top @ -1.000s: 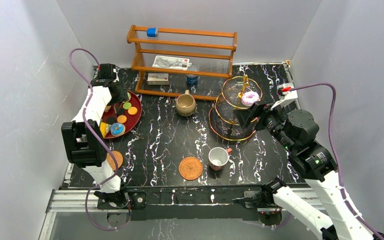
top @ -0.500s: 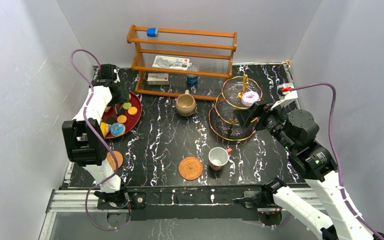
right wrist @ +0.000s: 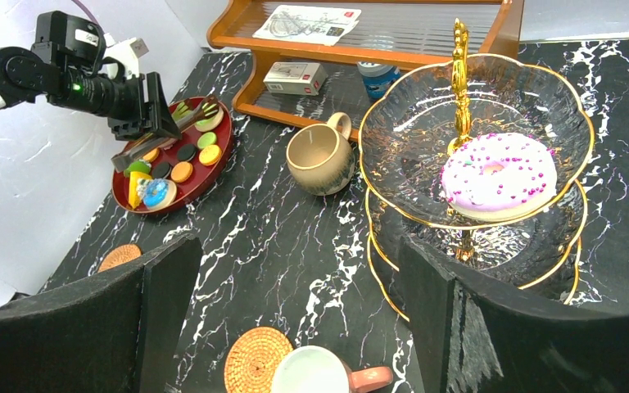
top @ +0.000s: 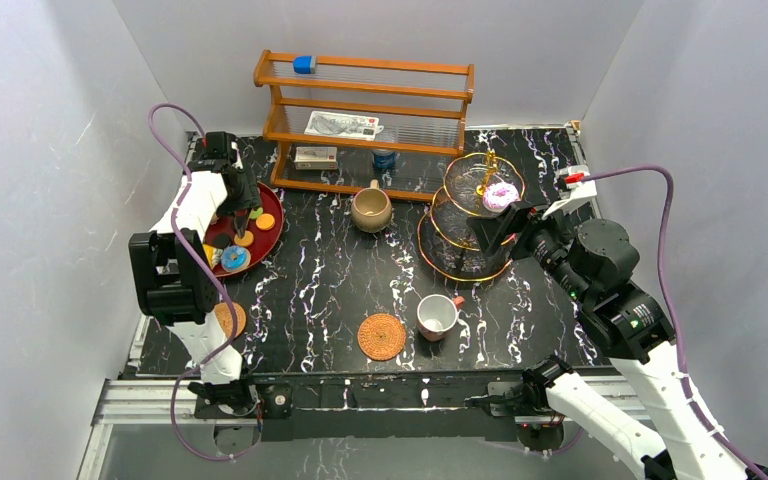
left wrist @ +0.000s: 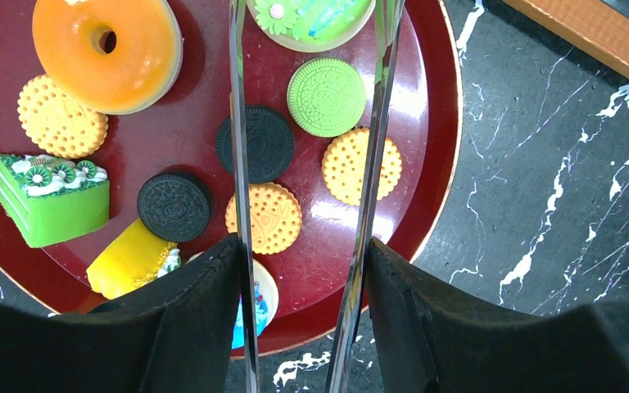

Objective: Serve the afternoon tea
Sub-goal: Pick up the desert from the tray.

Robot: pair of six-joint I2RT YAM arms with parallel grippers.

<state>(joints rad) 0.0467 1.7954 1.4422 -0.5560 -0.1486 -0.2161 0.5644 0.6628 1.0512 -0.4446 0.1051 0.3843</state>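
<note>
From above, my left tool (top: 245, 202) hangs over the round dark red plate (top: 272, 238) of little toy cakes and cookies. The plate is at the left edge of the black marble surface (top: 330, 280). My right tool (top: 500, 225) sits just beside the gold-rimmed glass stand with tiers (top: 450, 270). A pink toy donut with sprinkles (top: 501, 194) lies on the top tier. The tan mug (top: 371, 209) stands between the plate and the stand. The white cup with a red handle (top: 437, 316) stands near the front, just beside a round woven coaster (top: 381, 336). The other woven coaster (top: 228, 319) lies by my left arm.

In my left wrist view, my left tool is clamped on shiny metal tongs (left wrist: 238, 147). The tong arms stand apart over a black cookie (left wrist: 264, 144) and a tan cookie (left wrist: 266, 217). I cannot tell if they touch them.

In my right wrist view, my right tool is wide apart and holds nothing. The stand is just in front of it.
</note>
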